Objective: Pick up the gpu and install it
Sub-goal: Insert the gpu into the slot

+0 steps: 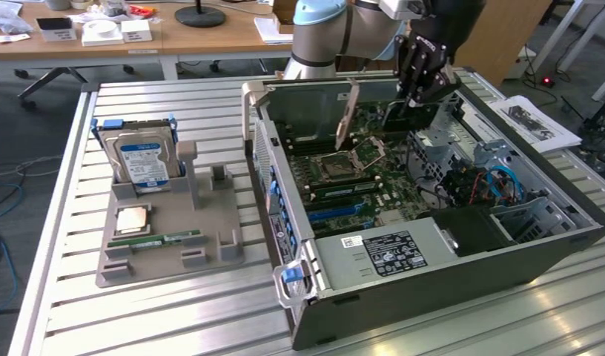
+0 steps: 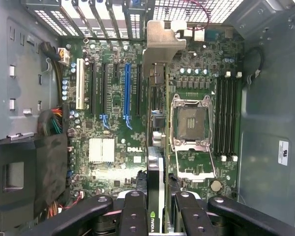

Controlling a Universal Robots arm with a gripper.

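Reaching in from beyond the far edge of the slatted metal surface (image 1: 184, 311), with the arm (image 1: 328, 30) bent forward over the open computer case (image 1: 461, 289) and the wrist turned straight down into it. Poised toward the front end of the case, above the motherboard (image 1: 352, 174).

Clamping the graphics card (image 2: 156, 172) between the black fingers (image 2: 132, 211), closed partway and pressed against its two flat faces, one on each side, near the upper edge. Holding it on edge, faces upright, a green logo on the top edge just between the grip. Pointing the silver end bracket (image 2: 160, 42) toward the rear wall and its row of slot openings.

Keeping the card lengthwise in line with the long expansion slots, between the blue slot (image 2: 127, 93) and the open processor socket (image 2: 191, 120), closer to the socket side. Cannot tell whether the lower edge touches the board or hangs just above it.

Beside the case, toward the exterior view's left: a grey tray (image 1: 208, 222) carrying a hard drive (image 1: 142, 159) upright in its holder, a memory stick (image 1: 169, 239) lying flat, and a processor chip (image 1: 133, 219) flat just beside the stick, all well apart from the grip.
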